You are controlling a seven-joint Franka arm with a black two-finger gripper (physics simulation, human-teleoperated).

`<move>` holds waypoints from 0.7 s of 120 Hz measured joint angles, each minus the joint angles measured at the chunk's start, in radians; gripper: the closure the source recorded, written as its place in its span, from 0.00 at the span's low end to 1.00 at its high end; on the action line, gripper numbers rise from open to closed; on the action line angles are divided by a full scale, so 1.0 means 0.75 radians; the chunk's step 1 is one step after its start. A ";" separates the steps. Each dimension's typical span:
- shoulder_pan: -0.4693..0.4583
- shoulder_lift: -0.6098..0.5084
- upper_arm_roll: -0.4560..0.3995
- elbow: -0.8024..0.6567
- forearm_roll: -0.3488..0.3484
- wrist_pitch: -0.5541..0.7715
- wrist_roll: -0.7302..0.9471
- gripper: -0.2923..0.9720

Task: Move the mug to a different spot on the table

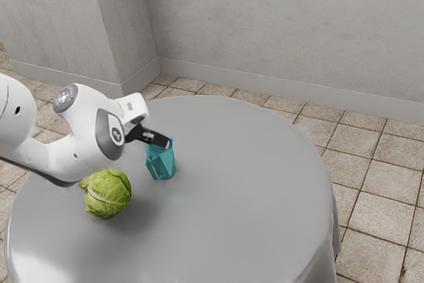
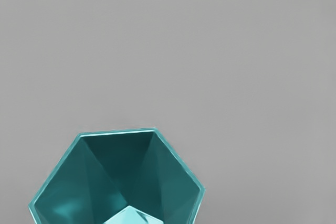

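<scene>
Grey plaster walls and a tan tiled floor surround a round grey table [image 1: 265, 183]. In the exterior view, the white arm reaches in from the left, its black two-finger gripper [image 1: 161, 142] at the rim of the teal faceted mug [image 1: 161, 162]. Whether the hand is grasping the mug or has let go cannot be told. A leafy green cabbage [image 1: 107, 193] lies near the mug, toward the exterior view's left. In the wrist view, the mug's [image 2: 118, 177] hexagonal mouth sits just under the hand, with bare tabletop [image 2: 184, 51] beyond.
</scene>
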 joint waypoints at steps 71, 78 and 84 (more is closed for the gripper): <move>0.145 -0.077 0.075 1.078 0.816 -1.618 -0.393 0.25; 0.171 -0.056 0.057 1.131 0.829 -1.714 -0.425 0.25; 0.182 -0.052 0.052 1.152 0.837 -1.786 -0.449 0.25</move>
